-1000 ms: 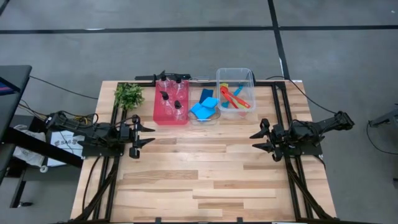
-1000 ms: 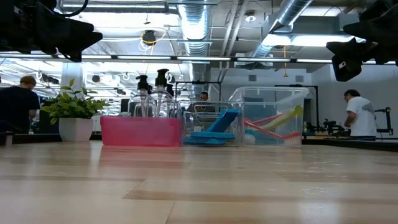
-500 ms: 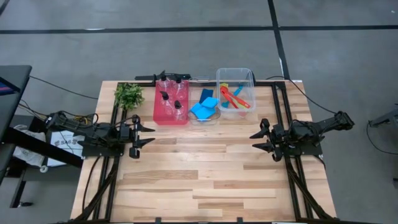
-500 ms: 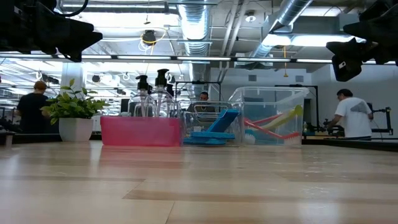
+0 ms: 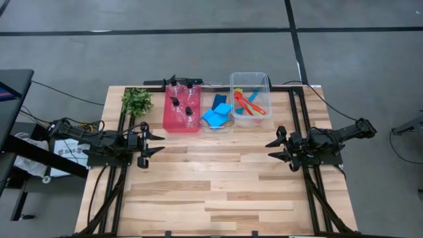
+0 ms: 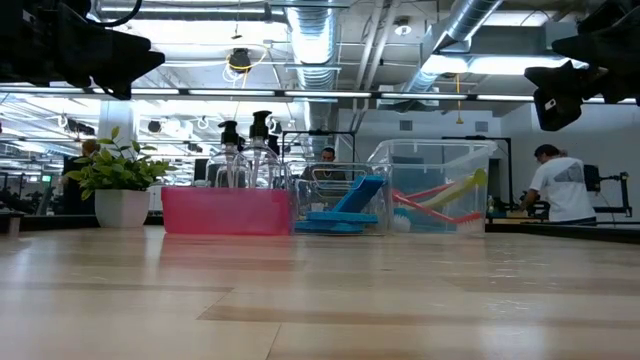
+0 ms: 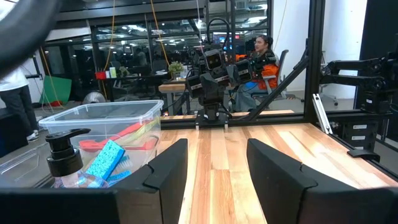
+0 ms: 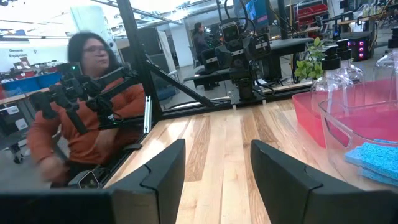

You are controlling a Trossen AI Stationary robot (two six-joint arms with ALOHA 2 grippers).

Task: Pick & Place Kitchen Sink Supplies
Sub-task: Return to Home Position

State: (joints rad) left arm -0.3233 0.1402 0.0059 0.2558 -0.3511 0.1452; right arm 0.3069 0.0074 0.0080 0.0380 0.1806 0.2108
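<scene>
Both arms hover over the table's side edges, touching nothing. My left gripper (image 5: pixel 156 143) is open near the left edge, in front of the pink bin (image 5: pixel 182 114). My right gripper (image 5: pixel 273 149) is open near the right edge. Clear pump bottles with black tops (image 5: pixel 181 101) (image 6: pixel 248 152) stand upright in the pink bin. Light- and dark-blue sponges (image 5: pixel 217 114) (image 6: pixel 347 203) lie in a clear dish beside it. Red, blue and yellow-green brushes (image 5: pixel 248 103) (image 6: pixel 440 193) lie in a clear bin (image 5: pixel 250 80). In the wrist views, both my left gripper (image 7: pixel 214 174) and my right gripper (image 8: pixel 214 177) show a wide gap.
A small leafy plant in a white pot (image 5: pixel 137 101) (image 6: pixel 120 183) stands at the far left, beside the pink bin. The containers line the table's far edge. Bare wood (image 5: pixel 218 178) spreads between the arms and toward the near edge. People (image 8: pixel 87 112) (image 6: pixel 556 188) are in the room beyond.
Neither arm nor any task thing has moved. Only people in the room behind the table have walked about.
</scene>
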